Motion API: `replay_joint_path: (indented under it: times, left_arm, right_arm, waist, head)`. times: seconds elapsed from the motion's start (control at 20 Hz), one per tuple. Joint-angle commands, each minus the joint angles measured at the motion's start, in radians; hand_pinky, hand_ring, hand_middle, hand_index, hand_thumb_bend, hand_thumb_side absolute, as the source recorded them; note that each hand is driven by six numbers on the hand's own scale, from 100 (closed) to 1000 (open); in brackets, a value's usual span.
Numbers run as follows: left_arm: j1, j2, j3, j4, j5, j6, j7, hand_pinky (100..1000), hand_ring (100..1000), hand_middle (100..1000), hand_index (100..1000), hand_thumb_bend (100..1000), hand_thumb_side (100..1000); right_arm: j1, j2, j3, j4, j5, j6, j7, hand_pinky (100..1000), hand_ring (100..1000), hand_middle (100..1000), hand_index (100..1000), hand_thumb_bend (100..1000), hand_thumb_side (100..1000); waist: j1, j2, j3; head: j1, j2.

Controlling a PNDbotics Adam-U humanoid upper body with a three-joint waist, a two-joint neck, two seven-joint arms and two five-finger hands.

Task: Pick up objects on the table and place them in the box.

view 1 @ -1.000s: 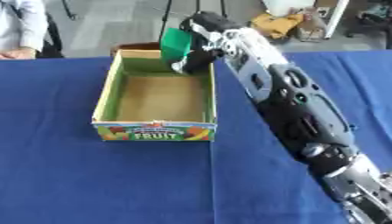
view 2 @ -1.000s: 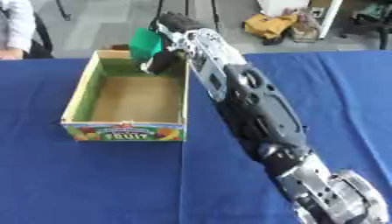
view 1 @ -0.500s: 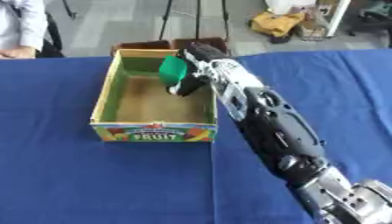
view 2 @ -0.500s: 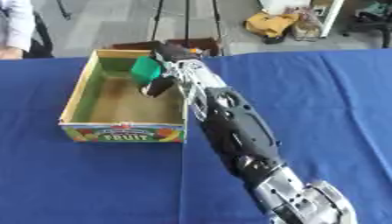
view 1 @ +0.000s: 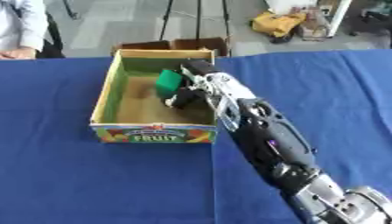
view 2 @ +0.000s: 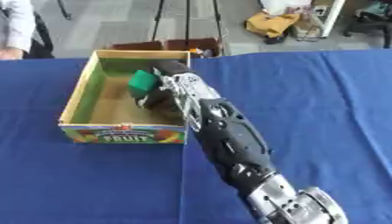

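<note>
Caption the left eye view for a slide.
Right robot hand lowers a green block into the open cardboard fruit box on the blue tablecloth.

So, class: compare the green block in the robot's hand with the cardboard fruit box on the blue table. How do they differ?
The small green block is one plain colour; the open cardboard fruit box is far larger, with a printed fruit label. The block is held above the box floor in the right hand, while the box sits on the blue table. Both are boxy in shape, and the box's inner walls are green too.
</note>
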Motion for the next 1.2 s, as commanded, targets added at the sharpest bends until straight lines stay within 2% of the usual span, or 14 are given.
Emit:
replay_joint_path:
  times: [0.05, 0.1, 0.2, 0.45, 0.7, 0.9, 1.1, 1.2]
  left_arm:
    - [-0.016, 0.003, -0.001, -0.016, 0.003, 0.0, -0.003, 776, 920, 908, 991, 100, 1000]
    - [-0.016, 0.002, -0.001, -0.016, 0.003, 0.0, -0.003, 776, 920, 908, 991, 100, 1000]
    - [-0.016, 0.002, -0.001, -0.016, 0.003, 0.0, -0.003, 776, 920, 908, 992, 100, 1000]
    - [-0.017, 0.002, -0.001, -0.016, 0.004, 0.0, -0.004, 776, 920, 907, 991, 100, 1000]
    - [-0.017, 0.002, -0.001, -0.016, 0.003, 0.0, -0.005, 776, 920, 907, 991, 100, 1000]
    - [-0.015, 0.003, 0.002, -0.016, 0.001, 0.0, -0.003, 777, 920, 907, 991, 100, 1000]
    - [-0.012, 0.005, 0.005, -0.016, -0.003, 0.001, 0.002, 777, 921, 907, 990, 100, 1000]
    - [-0.01, 0.004, 0.007, -0.016, -0.005, 0.002, 0.003, 777, 920, 907, 990, 100, 1000]
  right_arm:
    - [-0.023, -0.004, -0.004, -0.012, 0.016, -0.012, 0.013, 658, 644, 622, 722, 523, 552]
    - [-0.024, -0.004, -0.004, -0.012, 0.021, -0.015, 0.018, 676, 672, 658, 749, 582, 574]
    - [-0.026, -0.004, -0.003, -0.013, 0.034, -0.019, 0.024, 687, 692, 688, 772, 631, 594]
    - [-0.029, -0.005, -0.007, -0.023, 0.053, -0.022, 0.03, 708, 721, 728, 812, 657, 614]
    - [-0.032, -0.008, -0.012, -0.058, 0.048, -0.017, 0.013, 713, 710, 720, 821, 657, 649]
    - [-0.038, -0.036, -0.01, -0.174, 0.018, -0.017, -0.034, 709, 682, 701, 810, 640, 712]
    - [-0.031, -0.092, 0.005, -0.305, -0.043, -0.006, -0.081, 701, 664, 692, 802, 638, 715]
    - [-0.019, -0.123, 0.006, -0.364, -0.083, 0.002, -0.094, 702, 653, 682, 797, 630, 759]
  waist:
    - [0.003, -0.02, 0.001]
    - [0.003, -0.02, 0.0]
    - [0.004, -0.019, -0.002]
    - [0.005, -0.02, -0.006]
    - [0.006, -0.024, -0.013]
    - [0.007, -0.03, -0.021]
    - [0.007, -0.039, -0.032]
    - [0.009, -0.045, -0.036]
  head:
    - [-0.001, -0.013]
    - [-0.001, -0.013]
    - [-0.001, -0.013]
    - [0.0, -0.013]
    - [0.001, -0.014]
    - [0.007, -0.01]
    - [0.024, -0.006]
    - [0.032, -0.005]
